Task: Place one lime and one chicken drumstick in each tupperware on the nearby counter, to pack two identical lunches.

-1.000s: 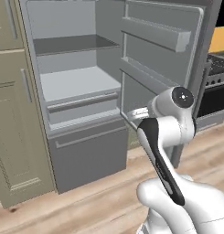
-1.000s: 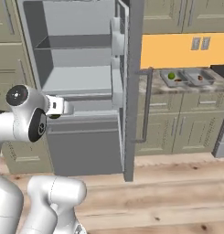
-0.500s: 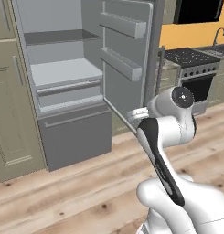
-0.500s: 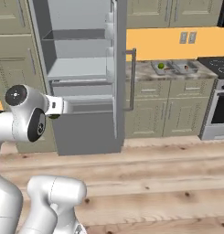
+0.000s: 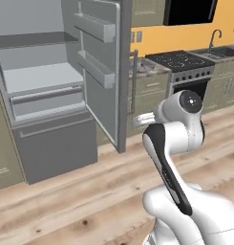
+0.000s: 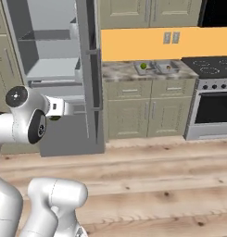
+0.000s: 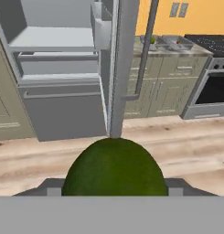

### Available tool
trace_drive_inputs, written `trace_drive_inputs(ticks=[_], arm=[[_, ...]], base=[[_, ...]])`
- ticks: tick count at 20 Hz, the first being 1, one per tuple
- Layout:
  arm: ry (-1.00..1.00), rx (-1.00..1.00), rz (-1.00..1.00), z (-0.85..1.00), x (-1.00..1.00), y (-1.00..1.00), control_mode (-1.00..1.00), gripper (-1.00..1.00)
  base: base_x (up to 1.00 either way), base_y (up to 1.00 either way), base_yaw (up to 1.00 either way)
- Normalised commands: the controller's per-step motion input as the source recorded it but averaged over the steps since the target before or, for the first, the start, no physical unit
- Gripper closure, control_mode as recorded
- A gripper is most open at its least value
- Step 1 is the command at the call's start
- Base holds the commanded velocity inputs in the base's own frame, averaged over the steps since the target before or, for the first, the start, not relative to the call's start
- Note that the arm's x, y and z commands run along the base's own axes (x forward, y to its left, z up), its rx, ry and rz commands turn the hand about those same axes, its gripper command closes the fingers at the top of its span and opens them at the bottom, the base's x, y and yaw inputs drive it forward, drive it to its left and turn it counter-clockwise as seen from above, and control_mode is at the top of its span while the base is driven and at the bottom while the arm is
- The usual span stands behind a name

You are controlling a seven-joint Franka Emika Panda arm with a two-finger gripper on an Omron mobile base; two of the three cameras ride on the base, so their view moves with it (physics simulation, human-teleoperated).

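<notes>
Lime (image 7: 115,167), dark green, rounded, dull pebbly skin, bottom centre of hand view, clamped between gripper (image 7: 112,187) fingers; dark tips flank it either side. Counter (image 6: 129,71), speckled grey-brown stone over beige panelled cabinets, upper centre of right base view, carries two shallow grey tupperware (image 6: 145,67) trays side by side; left one holds small green item, probably second lime. Left base view shows fridge door (image 5: 106,72) at an angle, grey, shelved, blocking trays.
</notes>
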Motion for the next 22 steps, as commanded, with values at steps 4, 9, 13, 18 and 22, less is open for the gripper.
trace_drive_inputs(ticks=[4,9,13,18,22], arm=[[0.00,0.00,0.00,0.00,0.00,0.00,1.00,1.00],[0.00,0.00,0.00,0.00,0.00,0.00,1.00,1.00],[0.00,0.00,0.00,0.00,0.00,0.00,1.00,1.00],[0.00,0.00,0.00,0.00,0.00,0.00,1.00,1.00],[0.00,0.00,0.00,0.00,0.00,0.00,1.00,1.00]], base=[[0.00,-0.76,-0.04],[0.14,-0.77,-0.06],[0.30,-0.90,-0.08],[0.45,-0.87,-0.05],[0.70,-0.51,-0.03]])
